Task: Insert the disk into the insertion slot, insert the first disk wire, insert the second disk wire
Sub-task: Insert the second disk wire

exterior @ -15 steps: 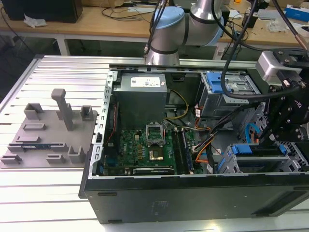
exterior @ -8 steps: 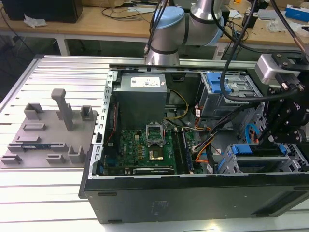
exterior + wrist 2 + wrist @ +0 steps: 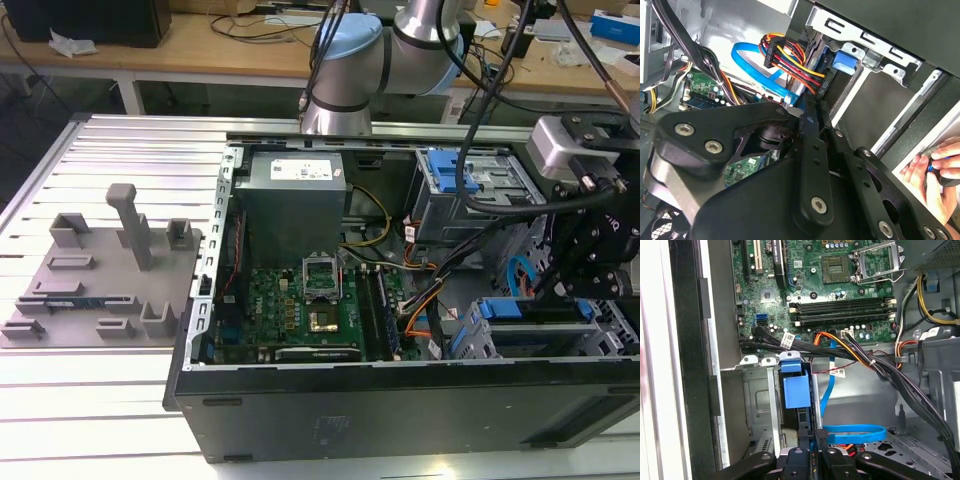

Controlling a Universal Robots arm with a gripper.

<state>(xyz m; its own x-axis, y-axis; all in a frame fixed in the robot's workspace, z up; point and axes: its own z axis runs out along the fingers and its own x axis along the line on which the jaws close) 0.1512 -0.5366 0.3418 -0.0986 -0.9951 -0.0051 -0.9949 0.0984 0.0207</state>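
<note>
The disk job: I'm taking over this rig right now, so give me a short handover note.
Claw: low inside the case at the drive bay, its tip beside the blue flat cable and the coloured wire bundle; I cannot tell its grip.
Disk: its blue carrier appears to be seated in the insertion slot.
Wires: whether either is plugged in cannot be told, so check both.
Note: a person's hand is just outside the case edge.
</note>
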